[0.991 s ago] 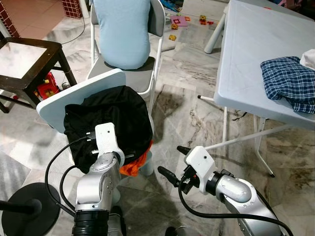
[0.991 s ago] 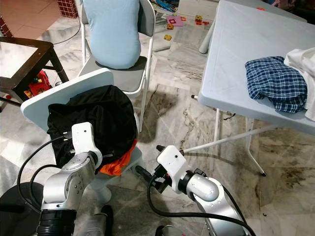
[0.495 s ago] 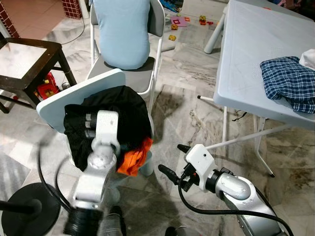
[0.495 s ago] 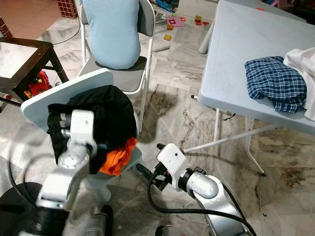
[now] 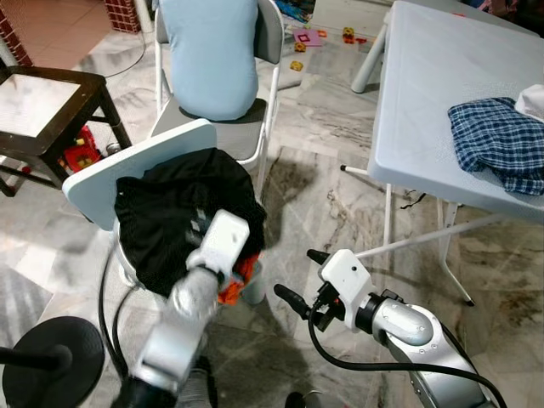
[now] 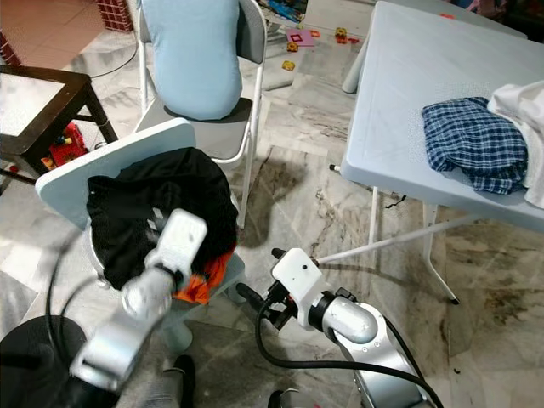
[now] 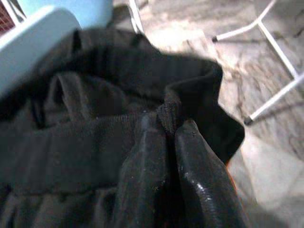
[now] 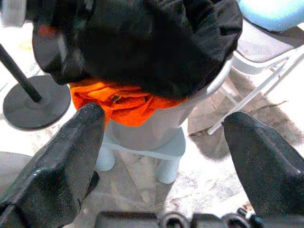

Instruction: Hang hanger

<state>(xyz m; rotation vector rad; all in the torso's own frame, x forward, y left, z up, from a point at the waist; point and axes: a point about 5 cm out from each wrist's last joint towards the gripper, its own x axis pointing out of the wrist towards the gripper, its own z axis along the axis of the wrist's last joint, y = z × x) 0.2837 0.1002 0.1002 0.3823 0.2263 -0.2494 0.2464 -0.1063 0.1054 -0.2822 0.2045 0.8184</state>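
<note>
A black garment (image 5: 183, 204) lies heaped in a bucket on a small pale blue chair (image 5: 127, 157), with an orange cloth (image 8: 128, 102) bunched under its front edge. My left gripper (image 7: 170, 124) is shut on a fold of the black garment, its fingertips pinching the fabric; from the head my left wrist (image 5: 223, 242) hovers blurred over the heap's front right corner. My right gripper (image 5: 299, 276) stands open to the right of the chair, low over the floor, pointing at the orange cloth with nothing between its fingers (image 8: 71, 156).
A folding chair with a light blue cushion (image 5: 212, 51) stands behind the small chair. A dark wooden table (image 5: 51, 102) is at the left, a black round stand base (image 5: 42, 365) at the lower left. The white table (image 5: 433, 85) on the right bears a plaid shirt (image 5: 497, 140).
My left arm has swung to the right across the black garment and is blurred with motion. The right arm has hardly moved.
</note>
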